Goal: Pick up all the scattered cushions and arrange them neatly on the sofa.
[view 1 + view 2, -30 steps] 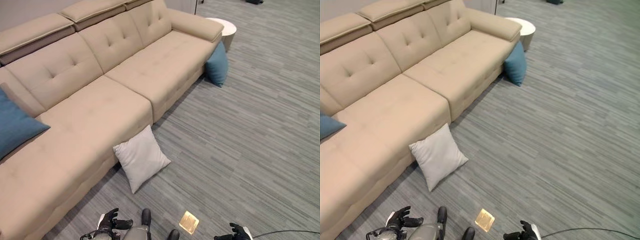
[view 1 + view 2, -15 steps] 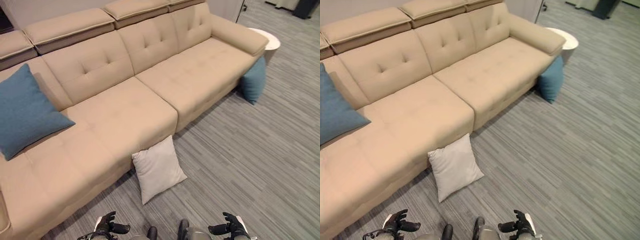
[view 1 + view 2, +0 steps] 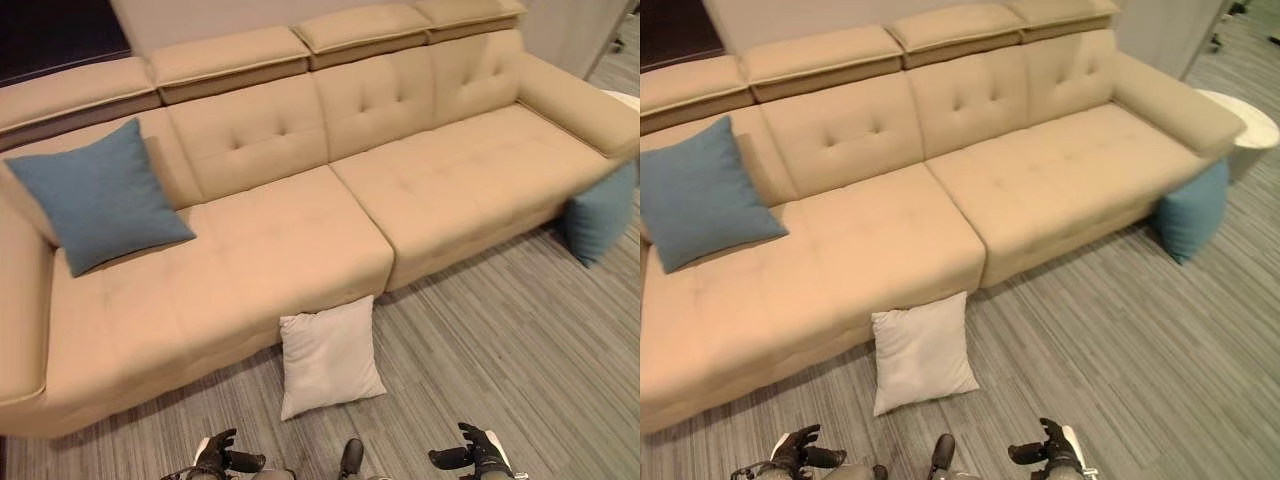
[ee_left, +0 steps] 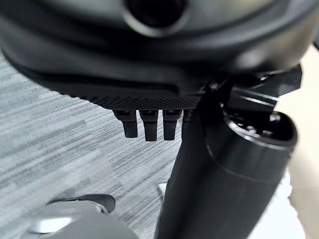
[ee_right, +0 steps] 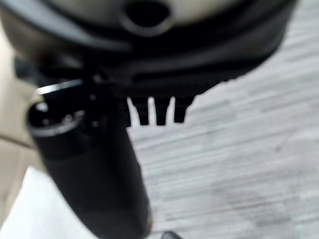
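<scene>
Leaning against the sofa (image 3: pixel 260 260), white cushion (image 3: pixel 328 355), ahead between left hand (image 3: pixel 215 458) and right hand (image 3: pixel 480 455), both relaxed, empty

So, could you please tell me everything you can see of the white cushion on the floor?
The white cushion is a square, plain off-white pillow that looks like soft fabric, slightly puffed, with pointed corners. It stands tilted on the grey striped carpet, its upper edge leaning against the front of the beige sofa, below the seam between two seat sections. Neither hand touches it; nothing lies on it.
</scene>
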You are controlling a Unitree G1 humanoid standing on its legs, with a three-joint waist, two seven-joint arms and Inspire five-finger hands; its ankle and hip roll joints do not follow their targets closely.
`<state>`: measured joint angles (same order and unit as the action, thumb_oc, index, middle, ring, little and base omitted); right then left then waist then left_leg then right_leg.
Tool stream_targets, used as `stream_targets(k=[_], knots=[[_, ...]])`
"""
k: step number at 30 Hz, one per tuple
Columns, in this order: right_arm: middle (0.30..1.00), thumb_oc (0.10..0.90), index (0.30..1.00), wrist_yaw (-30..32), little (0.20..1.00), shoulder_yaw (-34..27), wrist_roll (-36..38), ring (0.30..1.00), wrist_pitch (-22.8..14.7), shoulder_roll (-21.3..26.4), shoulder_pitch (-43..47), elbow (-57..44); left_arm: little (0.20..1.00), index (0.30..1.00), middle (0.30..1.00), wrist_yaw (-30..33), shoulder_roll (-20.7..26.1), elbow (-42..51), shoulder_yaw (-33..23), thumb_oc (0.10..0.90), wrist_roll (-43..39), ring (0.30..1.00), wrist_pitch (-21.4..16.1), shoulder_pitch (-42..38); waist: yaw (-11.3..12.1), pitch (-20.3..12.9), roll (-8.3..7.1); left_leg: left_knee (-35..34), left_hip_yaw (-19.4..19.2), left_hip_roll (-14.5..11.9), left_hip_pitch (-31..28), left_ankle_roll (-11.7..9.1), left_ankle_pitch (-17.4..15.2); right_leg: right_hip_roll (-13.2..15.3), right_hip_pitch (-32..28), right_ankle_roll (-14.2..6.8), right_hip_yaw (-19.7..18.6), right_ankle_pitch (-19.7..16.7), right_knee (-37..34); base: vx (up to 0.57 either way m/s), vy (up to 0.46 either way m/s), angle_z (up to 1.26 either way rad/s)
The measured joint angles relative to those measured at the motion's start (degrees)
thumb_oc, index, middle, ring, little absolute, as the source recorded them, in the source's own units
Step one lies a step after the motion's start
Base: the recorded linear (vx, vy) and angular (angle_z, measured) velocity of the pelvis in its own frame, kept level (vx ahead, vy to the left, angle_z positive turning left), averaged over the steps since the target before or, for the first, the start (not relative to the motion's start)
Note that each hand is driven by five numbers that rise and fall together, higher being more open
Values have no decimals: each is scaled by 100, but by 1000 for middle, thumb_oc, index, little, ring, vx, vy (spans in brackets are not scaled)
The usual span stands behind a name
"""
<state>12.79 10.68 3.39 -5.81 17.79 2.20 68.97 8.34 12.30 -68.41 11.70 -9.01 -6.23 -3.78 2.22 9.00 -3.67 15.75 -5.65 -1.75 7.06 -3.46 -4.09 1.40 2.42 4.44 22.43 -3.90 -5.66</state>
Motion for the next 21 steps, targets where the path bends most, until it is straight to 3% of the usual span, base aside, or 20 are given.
stream_targets(k=[2,5,8,9,13,15,17,19,20,21], knots=[[900,800,900,-5,900,-2,41,900,20,-72,5,9,900,900,900,-26,3,20,12,800,20,900,12,-104,-19,24,-11,-604,-430,-96,44,-2,13,23,-13,-99,220,75,-2,165,20,85],[900,800,900,-7,900,-3,44,900,27,-109,-11,51,900,900,900,-27,-5,-50,17,800,23,900,18,-140,-29,41,0,-1044,-485,-44,45,-95,105,6,-97,-133,265,123,-3,144,76,17],[900,800,900,-9,900,-5,43,900,32,-109,-23,35,900,900,900,-28,-9,-143,-50,800,85,900,24,-44,-29,6,98,-1307,-415,-45,-90,42,219,-79,-201,-177,171,137,-1,158,94,-29],[900,800,900,-11,900,-3,41,900,28,-110,-117,29,900,900,900,-29,3,-155,-59,800,142,900,30,109,-26,-31,155,-1353,-372,-28,-217,245,447,-109,-292,-284,57,163,58,138,98,-33],[900,800,900,-23,900,-2,31,900,110,-128,-285,37,900,900,900,-32,18,-136,-62,800,187,900,29,195,2,-72,167,-1422,-432,109,-312,473,448,129,-40,-558,-55,433,699,80,107,-11],[900,800,900,-36,900,0,8,900,130,-132,-202,30,900,900,900,-33,72,-146,-67,800,189,900,36,193,0,-63,157,-1412,-542,187,-350,572,425,368,367,-577,-251,689,1519,40,71,-16],[900,800,900,-75,900,10,-8,900,130,-149,-167,23,900,900,900,-29,132,-139,-61,800,198,900,34,138,-1,-62,152,-1406,-511,233,-385,596,413,549,600,-746,-297,901,2156,74,61,13],[900,800,900,-92,900,7,-14,900,130,-144,-79,25,900,900,900,-26,176,-104,-50,800,196,900,32,47,-22,29,167,-1426,-342,303,-475,728,357,664,978,-897,-789,1088,3041,123,-2,34],[900,800,900,-112,900,10,-17,900,125,-158,-34,-15,900,900,900,-24,201,-52,-50,800,196,900,25,28,-83,56,183,-1418,-262,306,-503,723,342,683,1055,-1076,-1053,1249,3118,163,-33,34],[900,800,900,-131,900,12,-25,900,116,-185,-10,-23,900,900,900,-23,227,-32,-50,800,196,900,22,34,-47,63,167,-1512,-242,334,-611,720,344,678,1085,-1122,-1249,1242,2918,118,-43,36]])
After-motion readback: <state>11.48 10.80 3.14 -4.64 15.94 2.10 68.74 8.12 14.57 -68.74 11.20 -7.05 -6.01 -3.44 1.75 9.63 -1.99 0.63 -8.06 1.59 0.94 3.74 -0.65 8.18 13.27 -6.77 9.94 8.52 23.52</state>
